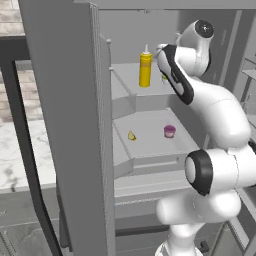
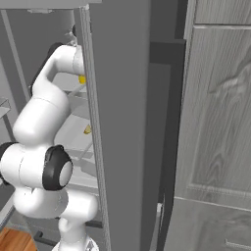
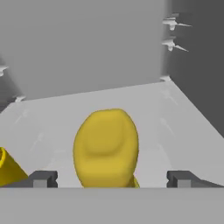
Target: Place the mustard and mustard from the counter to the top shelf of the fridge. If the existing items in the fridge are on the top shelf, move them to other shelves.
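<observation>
Your fingers (image 3: 112, 178) stand apart around the short mustard (image 3: 106, 146) at frame centre; the tall mustard (image 1: 145, 68) stands upright on the top shelf (image 1: 125, 82), upper centre.

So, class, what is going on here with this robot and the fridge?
The white arm reaches into the open fridge. Its hand is open, with the shorter mustard bottle standing between its fingers on the top shelf. The tall mustard bottle stands there too. The pink cup and yellow wedge sit one shelf lower.
</observation>
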